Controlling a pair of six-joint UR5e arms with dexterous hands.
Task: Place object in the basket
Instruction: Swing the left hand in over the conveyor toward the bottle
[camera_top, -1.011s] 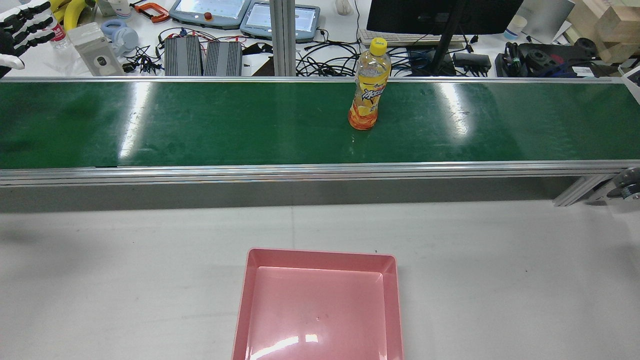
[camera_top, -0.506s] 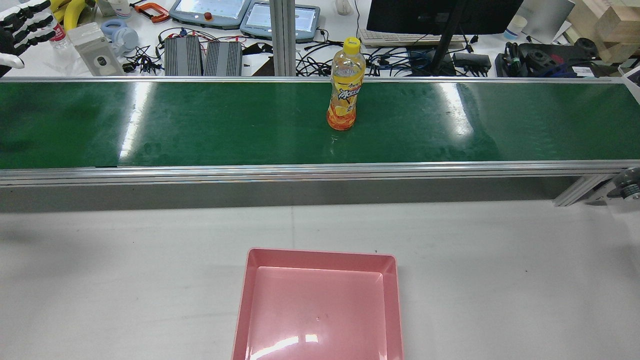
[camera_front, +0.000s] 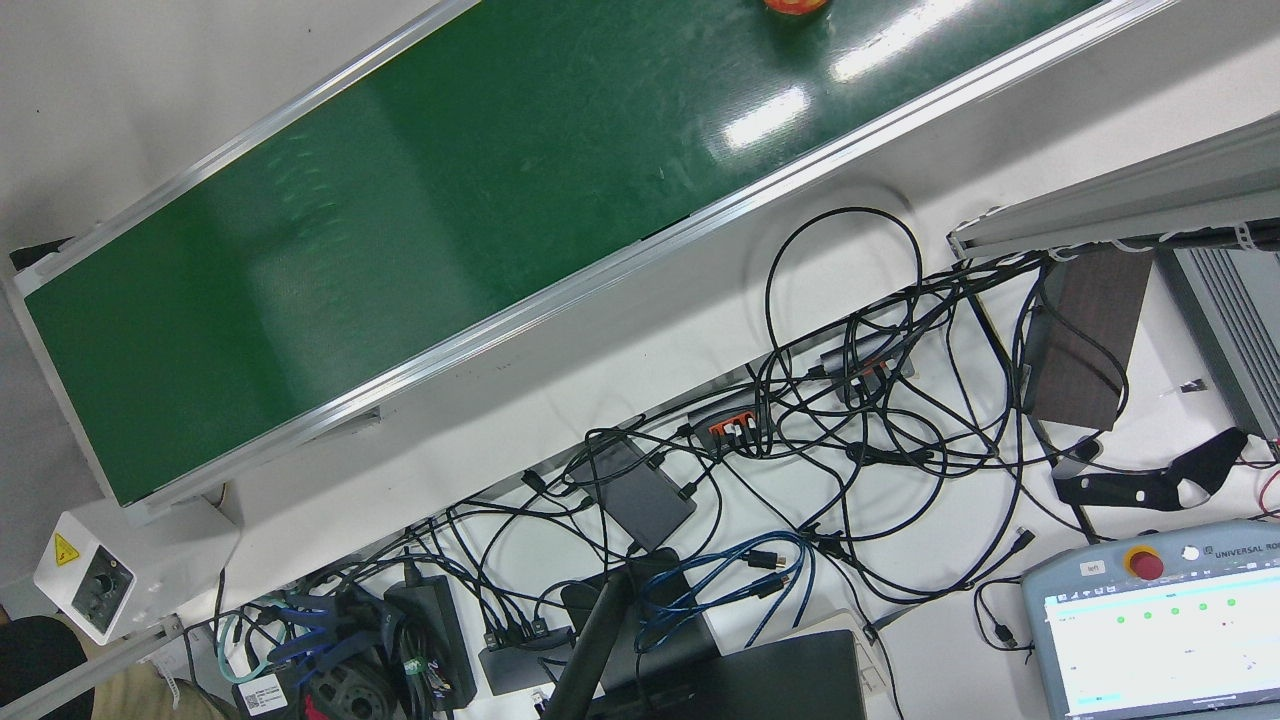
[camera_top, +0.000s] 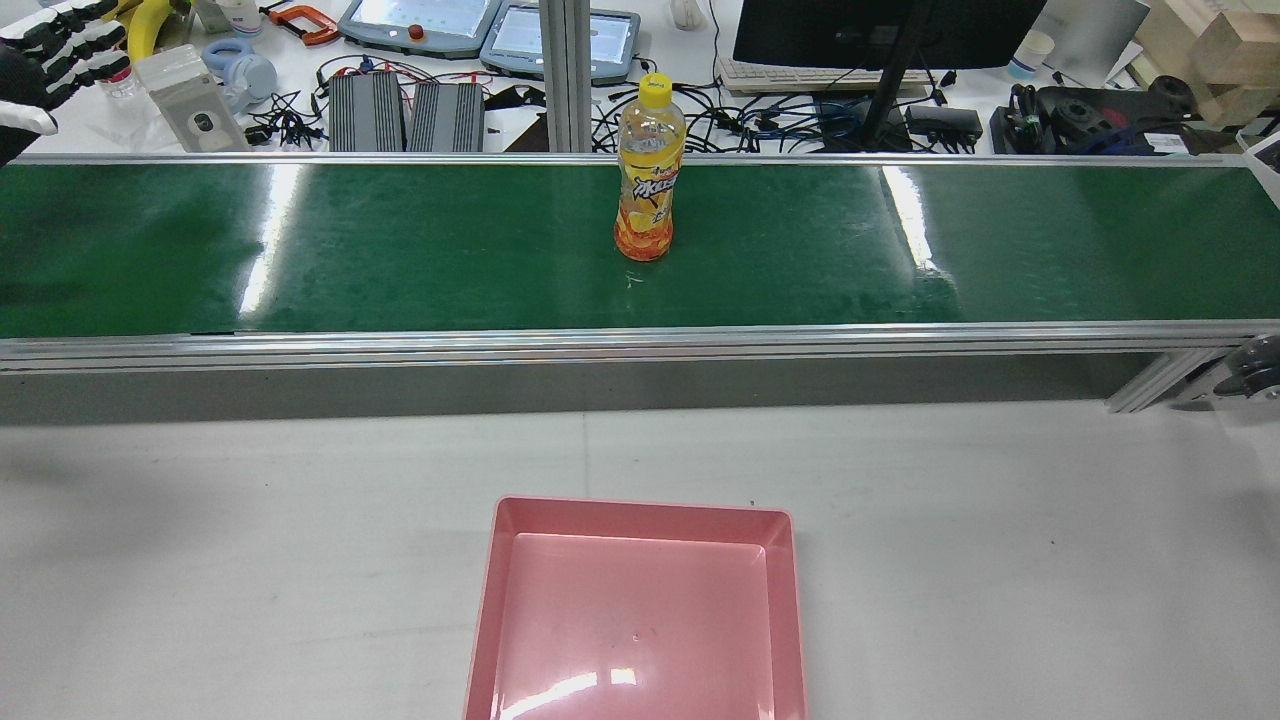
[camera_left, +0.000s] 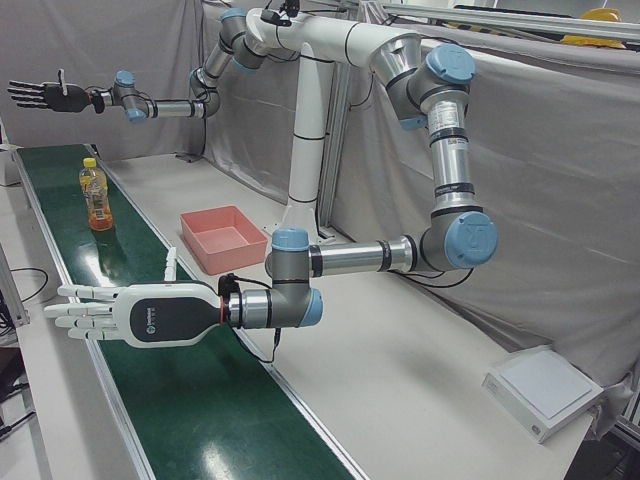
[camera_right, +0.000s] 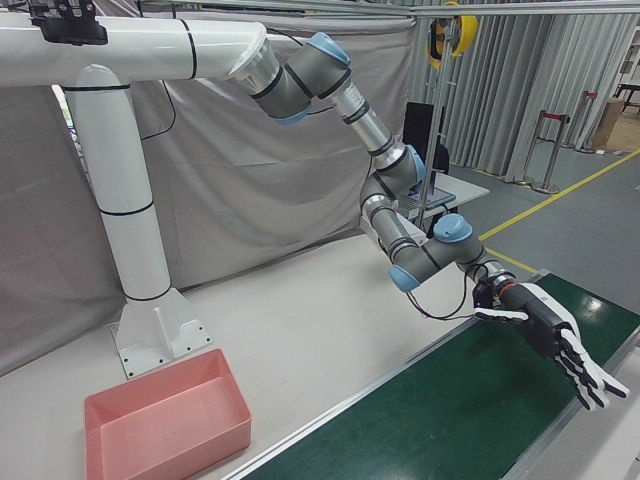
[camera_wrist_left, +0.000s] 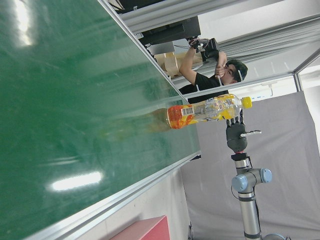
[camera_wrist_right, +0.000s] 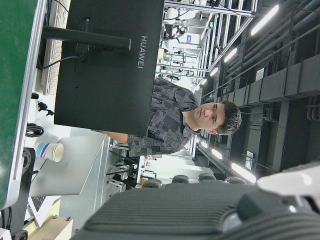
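An orange drink bottle (camera_top: 648, 180) with a yellow cap stands upright on the green conveyor belt (camera_top: 400, 250), about mid-length; it also shows in the left-front view (camera_left: 96, 198), the left hand view (camera_wrist_left: 205, 111) and at the front view's top edge (camera_front: 797, 4). The pink basket (camera_top: 640, 510) sits empty on the white table before the belt (camera_left: 235, 255) (camera_right: 170, 450). My left hand (camera_top: 45, 60) (camera_left: 130, 318) is open and flat over one belt end. My right hand (camera_right: 550, 335) (camera_left: 45, 95) (camera_wrist_left: 236, 136) is open over the other end. Both are far from the bottle.
Beyond the belt is a desk with a monitor (camera_top: 880, 30), teach pendants (camera_top: 420, 20), power bricks and tangled cables (camera_front: 800, 430). A person (camera_wrist_right: 180, 120) stands there. The belt's control box (camera_front: 100, 580) sits at one end.
The bottle has moved left along the belt in the rear view, toward my left hand. The left hand shifted slightly; the basket has not moved.
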